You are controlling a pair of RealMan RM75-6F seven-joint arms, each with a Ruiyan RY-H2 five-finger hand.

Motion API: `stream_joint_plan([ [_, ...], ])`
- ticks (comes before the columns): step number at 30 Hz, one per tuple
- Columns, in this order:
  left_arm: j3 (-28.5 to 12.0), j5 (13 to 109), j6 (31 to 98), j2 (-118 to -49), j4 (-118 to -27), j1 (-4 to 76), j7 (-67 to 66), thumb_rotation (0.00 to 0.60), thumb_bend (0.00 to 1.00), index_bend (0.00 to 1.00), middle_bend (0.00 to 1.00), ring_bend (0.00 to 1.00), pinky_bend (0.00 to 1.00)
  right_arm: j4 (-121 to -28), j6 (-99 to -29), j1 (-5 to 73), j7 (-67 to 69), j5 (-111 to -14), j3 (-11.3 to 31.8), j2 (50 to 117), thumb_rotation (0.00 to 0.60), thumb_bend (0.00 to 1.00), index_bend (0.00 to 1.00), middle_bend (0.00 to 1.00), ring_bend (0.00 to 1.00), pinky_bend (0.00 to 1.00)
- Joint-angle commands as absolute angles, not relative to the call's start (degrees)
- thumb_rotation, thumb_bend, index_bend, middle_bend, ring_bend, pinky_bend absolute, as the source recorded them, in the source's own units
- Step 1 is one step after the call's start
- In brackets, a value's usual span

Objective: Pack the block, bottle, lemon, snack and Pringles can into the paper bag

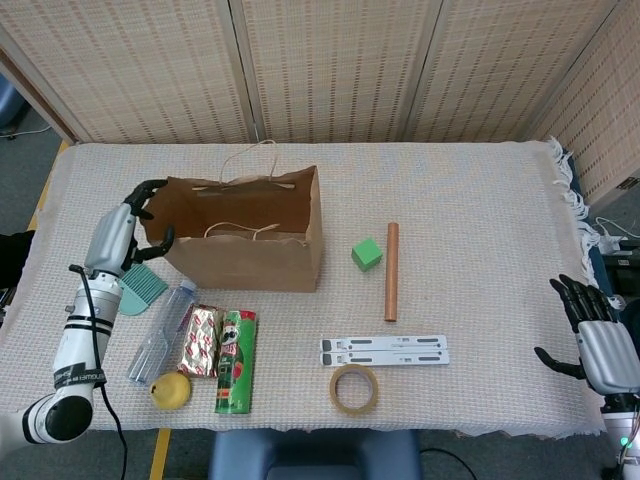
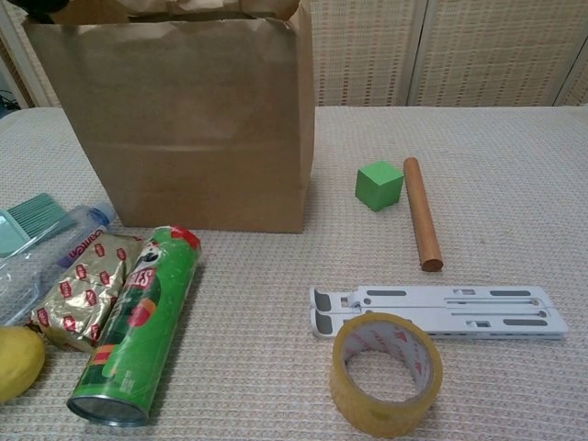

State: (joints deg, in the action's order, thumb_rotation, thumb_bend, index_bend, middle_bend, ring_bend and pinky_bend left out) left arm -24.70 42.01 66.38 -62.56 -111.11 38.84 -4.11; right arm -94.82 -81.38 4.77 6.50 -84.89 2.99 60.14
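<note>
The brown paper bag (image 1: 250, 255) (image 2: 184, 119) stands open at the left-centre of the table; nothing shows inside it from the head view. My left hand (image 1: 128, 232) has its fingers hooked around the bag's left wall at the rim. In front of the bag lie the clear bottle (image 1: 162, 320) (image 2: 46, 255), the gold snack pack (image 1: 200, 340) (image 2: 81, 287), the green Pringles can (image 1: 236, 360) (image 2: 138, 335) and the lemon (image 1: 170, 390) (image 2: 16, 363). A green block (image 1: 366, 253) (image 2: 378, 185) sits right of the bag. My right hand (image 1: 598, 338) hovers open at the far right edge.
A wooden rod (image 1: 392, 270) (image 2: 422, 213) lies beside the green block. A white folding stand (image 1: 385, 350) (image 2: 441, 310) and a tape roll (image 1: 354, 388) (image 2: 386, 372) sit near the front edge. A teal brush (image 1: 142, 288) (image 2: 28, 216) lies under my left hand.
</note>
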Motion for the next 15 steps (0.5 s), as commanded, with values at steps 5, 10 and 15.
stream_joint_plan([
  [5,-16.94,48.61,70.57,-55.61,-112.26,25.64,3.44,0.6,0.57,0.48,0.53,0.51,0.62,-94.8,-81.32,4.78,6.44,-84.75,3.01,60.22,0.6,0.09,0.0,0.0,0.0,0.03],
  [10,-11.42,58.72,68.52,-53.49,-109.14,21.09,7.59,0.6,0.57,0.47,0.52,0.51,0.61,-94.76,-81.24,4.85,5.83,-84.42,3.13,60.46,0.6,0.09,0.0,0.0,0.0,0.03],
  [15,-11.58,62.85,67.69,-53.96,-108.14,20.81,11.4,0.6,0.56,0.46,0.5,0.49,0.6,-94.8,-81.28,4.91,5.07,-84.31,3.22,60.82,0.6,0.09,0.0,0.0,0.0,0.03],
])
